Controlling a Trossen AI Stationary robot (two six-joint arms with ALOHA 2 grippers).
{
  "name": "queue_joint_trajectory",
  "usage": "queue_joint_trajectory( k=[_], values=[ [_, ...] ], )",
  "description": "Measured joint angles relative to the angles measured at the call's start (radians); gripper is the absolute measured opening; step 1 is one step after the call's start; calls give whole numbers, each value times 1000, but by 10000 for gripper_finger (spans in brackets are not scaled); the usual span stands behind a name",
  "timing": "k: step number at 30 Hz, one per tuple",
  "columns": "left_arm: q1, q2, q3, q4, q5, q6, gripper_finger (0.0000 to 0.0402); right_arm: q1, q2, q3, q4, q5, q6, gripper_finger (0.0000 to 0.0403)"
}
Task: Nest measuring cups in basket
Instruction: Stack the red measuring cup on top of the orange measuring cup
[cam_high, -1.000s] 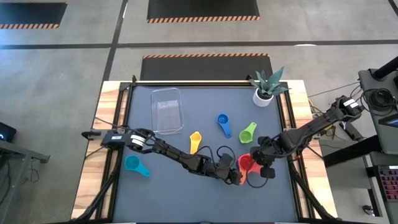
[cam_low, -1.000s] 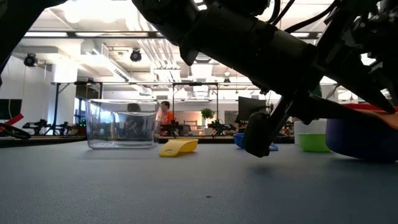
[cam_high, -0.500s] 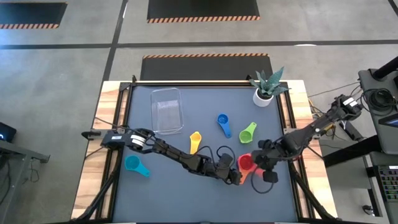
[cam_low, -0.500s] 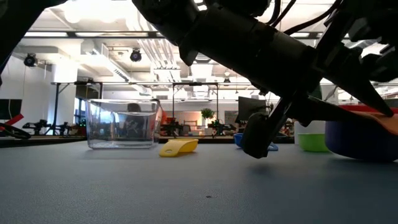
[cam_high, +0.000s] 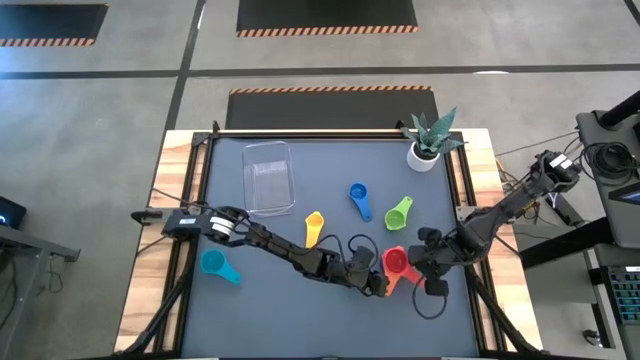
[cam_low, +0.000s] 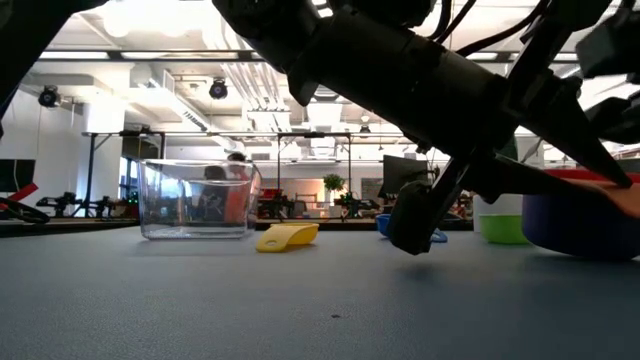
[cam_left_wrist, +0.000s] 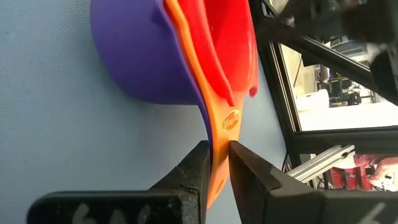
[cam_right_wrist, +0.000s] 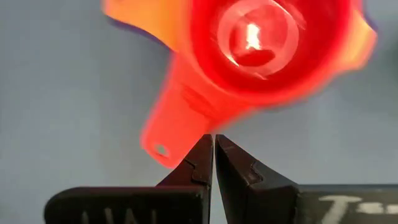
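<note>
Three cups sit nested near the worktop's (cam_high: 330, 310) front right: the red cup (cam_left_wrist: 231, 43) inside the orange cup (cam_left_wrist: 217, 134), both inside the purple cup (cam_left_wrist: 140, 56). The left gripper (cam_left_wrist: 214, 163) is clamped on the orange cup's handle. The right gripper (cam_right_wrist: 213, 151) has its fingers pressed together, holding nothing, just beside the red cup's handle. The yellow cup (cam_high: 313, 229), blue cup (cam_high: 359, 199) and green cup (cam_high: 399, 212) lie loose mid-worktop; the teal cup (cam_high: 216, 264) sits apart at the front left. The basket (cam_high: 268, 177) stands well apart toward the back left, with no cups visible in it.

The risk, as I judge it, is that carrying the stack by one thin handle tips it, so the purple cup drops off or the red one slides out. The right gripper so close could also knock the stack.
</note>
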Motion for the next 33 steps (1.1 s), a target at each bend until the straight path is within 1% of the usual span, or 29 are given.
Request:
queue_joint_trajectory(
  k=[3, 7, 8, 13, 17, 20, 24, 28, 30, 33],
  values=[
    [0, 0, 0, -2, 0, 0, 39, 23, 0, 0, 79, 2, 13, 8],
    [0, 1, 0, -2, 0, 0, 39, 40, -1, 7, 133, 23, 11, 8],
    [0, 1, 0, -3, 0, 0, 39, 42, -2, 14, 120, 28, 11, 8],
    [0, 1, 0, -4, -1, 0, 39, 44, -10, 31, -67, 33, 45, 8],
    [0, 1, 0, -4, -2, 0, 39, 61, -1, 9, -96, 39, 85, 8],
    [0, 1, 0, -4, -2, 0, 39, 78, 17, -14, -10, 38, 99, 8],
    [0, 1, 0, -6, -2, 0, 39, 97, 61, -26, 173, 41, 89, 8],
    [0, 1, 0, -6, -2, 0, 39, 110, 99, -22, 330, 90, 27, 8],
    [1, 1, 0, -6, -2, 1, 39, 110, 107, -8, 341, 105, -4, 8],
    [1, 1, 0, -6, -2, 2, 39, 112, 98, 4, 265, 105, -11, 8]
  ],
)
